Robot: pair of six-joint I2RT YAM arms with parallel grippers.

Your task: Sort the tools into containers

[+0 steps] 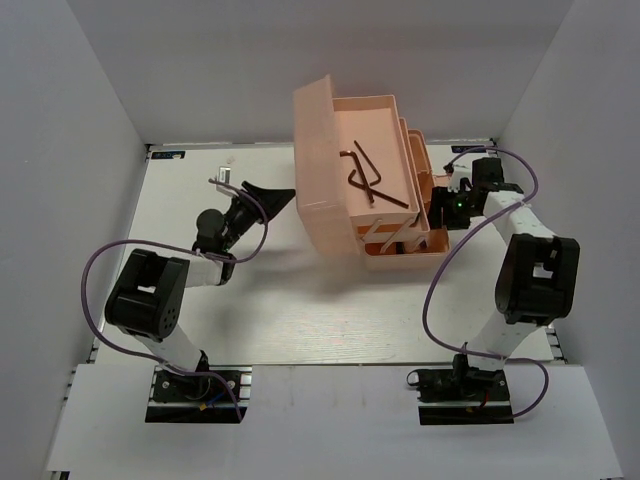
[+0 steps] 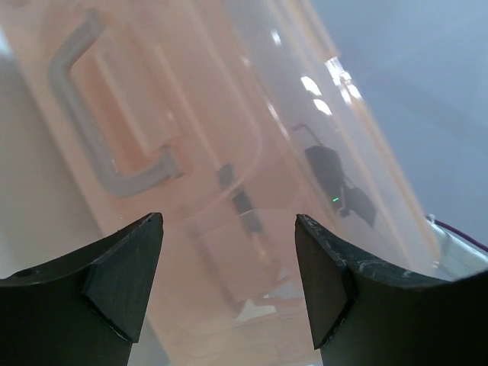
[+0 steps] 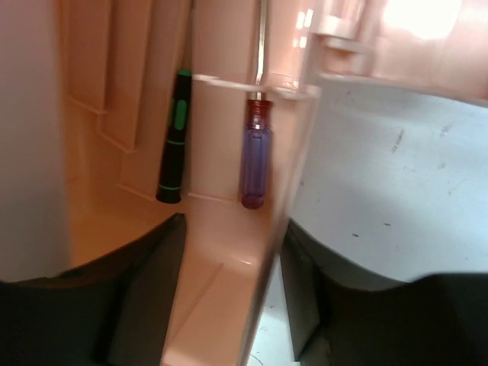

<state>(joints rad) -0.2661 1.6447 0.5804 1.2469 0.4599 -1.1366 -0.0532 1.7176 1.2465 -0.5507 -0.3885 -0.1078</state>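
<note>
3 hex keys [image 1: 372, 180] lie in the toolbox [image 1: 315, 140] top tray; the dark screwdriver [image 3: 174, 145] and blue screwdriver [image 3: 255, 156] sit lower inside. Left gripper [image 2: 229, 282] gapes wide, holding nothing. Right gripper [image 3: 232, 229] sits around a toolbox wall; I cannot tell if it squeezes. Nearly done, I think.

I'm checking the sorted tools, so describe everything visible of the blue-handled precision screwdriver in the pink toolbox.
The thin precision screwdriver has a translucent blue plastic handle, a reddish collar and a slim metal shaft. It lies lengthwise in a narrow compartment of the translucent salmon-pink plastic toolbox, handle towards the right wrist camera, beside its outer wall.
</note>
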